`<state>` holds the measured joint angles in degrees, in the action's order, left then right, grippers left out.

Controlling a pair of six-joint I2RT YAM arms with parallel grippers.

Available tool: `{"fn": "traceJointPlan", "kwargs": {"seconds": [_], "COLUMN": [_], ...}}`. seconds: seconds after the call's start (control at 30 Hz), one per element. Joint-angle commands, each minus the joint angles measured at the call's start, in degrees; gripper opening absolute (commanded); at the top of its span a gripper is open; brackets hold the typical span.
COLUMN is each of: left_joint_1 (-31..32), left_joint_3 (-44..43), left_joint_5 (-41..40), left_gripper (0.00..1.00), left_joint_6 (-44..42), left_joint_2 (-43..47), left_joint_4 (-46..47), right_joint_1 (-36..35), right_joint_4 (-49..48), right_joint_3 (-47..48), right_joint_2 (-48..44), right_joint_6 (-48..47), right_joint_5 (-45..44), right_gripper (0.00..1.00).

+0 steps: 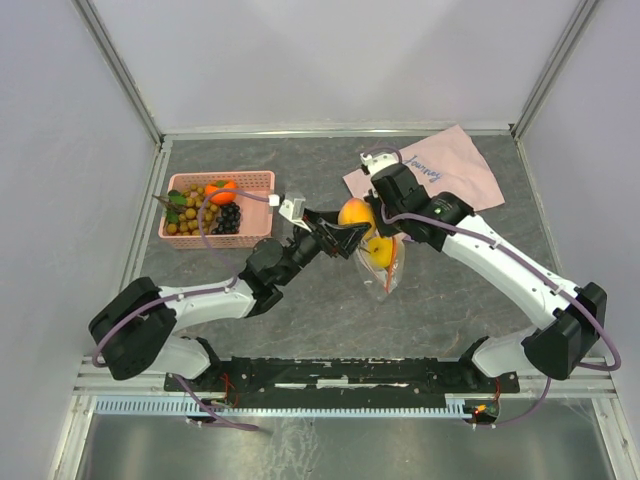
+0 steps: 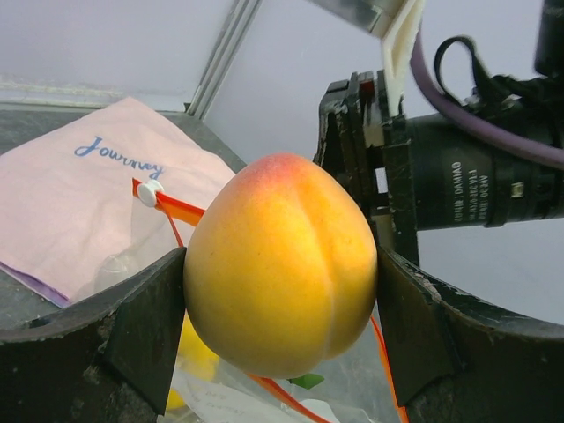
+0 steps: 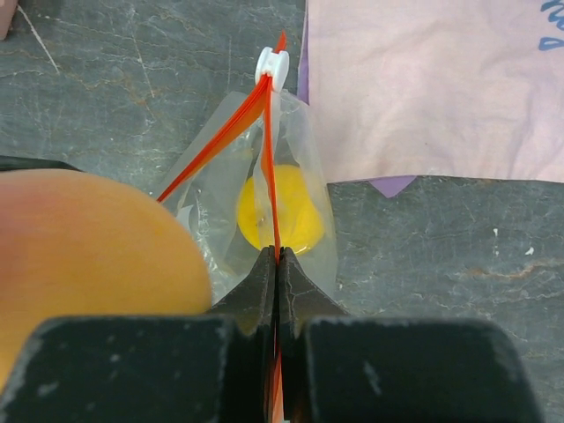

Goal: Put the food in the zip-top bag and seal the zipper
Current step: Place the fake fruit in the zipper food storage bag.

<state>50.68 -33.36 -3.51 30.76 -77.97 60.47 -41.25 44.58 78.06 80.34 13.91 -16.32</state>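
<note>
The left claw [image 2: 282,330] is gripping a peach [image 2: 282,264] across its widest part, jaws spread wide around it, and is holding it at the centre of the top view, just beside the mouth of the bag [image 1: 386,272]. The right claw [image 3: 276,264] is pinching one lip of the zipper [image 3: 225,132] between fully closed jaws, so the mouth is gaping in a narrow wedge toward the white slider [image 3: 273,67]. A yellow fruit [image 3: 278,207] is lying inside. The opening is looking tighter than the peach, so the fruit should be going in angled along the wedge, nudging the free lip aside, and being released only once past the strip. The left arm is reaching rightward from lower left, forearm low. The right arm is arching in from lower right, wrist bent down over the bag.
</note>
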Motion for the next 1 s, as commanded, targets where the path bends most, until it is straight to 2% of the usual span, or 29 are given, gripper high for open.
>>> {"fn": "traceJointPlan", "kwargs": {"seconds": [0.0,0.3,0.57,0.7,0.97], "left_joint_1": [2.28,4.34,6.39,7.44,8.16], "left_joint_3": [-2.21,-0.65,-0.31,-1.79,-5.66], "left_joint_5": [-4.56,-8.99,-9.2,-8.54,-9.78], "left_gripper": [0.28,0.28,0.36,0.45,0.73], "left_joint_6": [1.2,1.4,-0.62,-0.62,-0.38], "left_joint_2": [-2.35,-3.0,-0.26,1.03,2.39], "left_joint_4": [5.0,-1.46,-13.61,-20.76,-30.37], "right_joint_1": [-0.58,-0.56,-0.58,-0.53,-0.52], "right_joint_4": [-3.14,-4.48,-5.56,-5.97,-7.48], "right_joint_3": [-0.38,-1.38,-2.12,-2.03,-2.48], "right_joint_2": [-1.89,-4.29,-5.34,-5.43,-5.56], "right_joint_6": [1.59,2.25,2.52,2.61,2.83], "right_joint_5": [1.02,-1.08,-3.07,-3.62,-3.0], "right_gripper": [0.02,0.02,0.02,0.02,0.02]}}
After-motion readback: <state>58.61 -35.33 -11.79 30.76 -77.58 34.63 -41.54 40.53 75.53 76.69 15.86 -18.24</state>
